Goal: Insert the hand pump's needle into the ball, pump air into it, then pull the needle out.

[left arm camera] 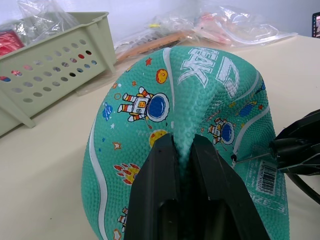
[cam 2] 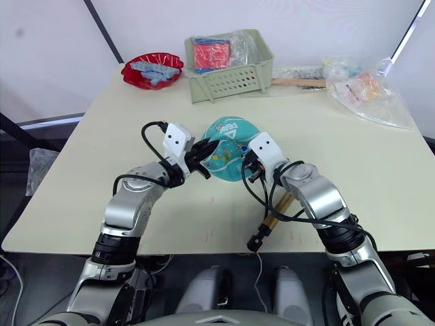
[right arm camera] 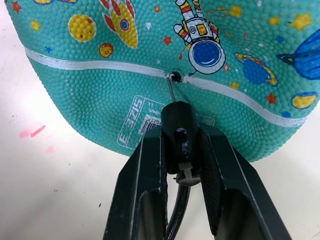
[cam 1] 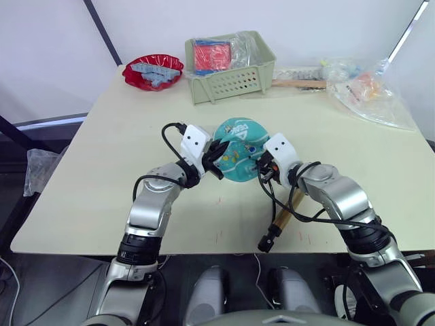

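Ball (cam 1: 239,151) sits mid-table (cam 1: 81,197), deflated, between our two grippers in the head view; hand pump (cam 1: 285,210) lies on the table near the front edge, hose looping up to our right gripper (cam 1: 264,170). Left wrist: our left gripper (left arm camera: 183,150) pinches a raised fold of the ball. Right wrist: we clamp the hose end fitting (right arm camera: 179,131), needle (right arm camera: 171,88) tip at the valve hole.

Head stereo pair — high, facing down over the tabletop (cam 1: 81,176); wrist cameras — close, opposite sides of the ball (cam 1: 239,151).
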Motion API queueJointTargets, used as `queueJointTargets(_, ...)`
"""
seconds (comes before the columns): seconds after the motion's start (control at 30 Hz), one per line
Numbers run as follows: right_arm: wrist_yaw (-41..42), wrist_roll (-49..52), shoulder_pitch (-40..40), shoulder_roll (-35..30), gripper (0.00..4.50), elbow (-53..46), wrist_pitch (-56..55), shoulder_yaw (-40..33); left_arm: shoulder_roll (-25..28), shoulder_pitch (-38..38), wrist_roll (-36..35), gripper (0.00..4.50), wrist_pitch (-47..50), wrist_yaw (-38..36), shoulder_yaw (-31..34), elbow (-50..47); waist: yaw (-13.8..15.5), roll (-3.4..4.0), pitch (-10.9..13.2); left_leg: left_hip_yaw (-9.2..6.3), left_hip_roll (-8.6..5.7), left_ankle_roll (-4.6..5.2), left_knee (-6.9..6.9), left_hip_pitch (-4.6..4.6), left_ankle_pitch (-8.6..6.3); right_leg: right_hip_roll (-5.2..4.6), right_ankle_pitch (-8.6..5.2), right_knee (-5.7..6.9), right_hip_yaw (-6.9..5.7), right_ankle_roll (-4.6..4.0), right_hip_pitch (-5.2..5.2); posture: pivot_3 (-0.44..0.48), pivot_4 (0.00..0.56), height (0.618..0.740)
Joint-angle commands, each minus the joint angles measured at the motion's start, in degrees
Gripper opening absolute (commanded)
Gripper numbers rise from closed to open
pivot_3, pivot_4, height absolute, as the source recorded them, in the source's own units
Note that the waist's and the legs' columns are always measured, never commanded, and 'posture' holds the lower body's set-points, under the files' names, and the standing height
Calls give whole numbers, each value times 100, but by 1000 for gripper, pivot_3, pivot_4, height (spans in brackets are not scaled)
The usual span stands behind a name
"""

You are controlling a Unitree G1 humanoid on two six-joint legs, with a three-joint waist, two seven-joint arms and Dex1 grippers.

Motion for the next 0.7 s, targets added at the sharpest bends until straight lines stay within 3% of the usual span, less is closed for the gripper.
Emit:
queueJointTargets(0.03, -111, -56, -65, 64, 356, -76, -221, -246, -25, 125, -1, 10, 119, -20, -158, -51, -3, 0, 0, 0, 0, 0, 0, 0, 0, 0, 0, 0, 0, -1, 0, 0, 150, 738)
queueJointTargets(0.7, -197, -32, -16, 181, 356, -33, 215, -174, -48, 173, -4, 10, 218, -34, -218, -141, -9, 0, 0, 2, 4, 0, -6, -4, 0, 0, -7, -1, 1, -12, -8, 0, 150, 738)
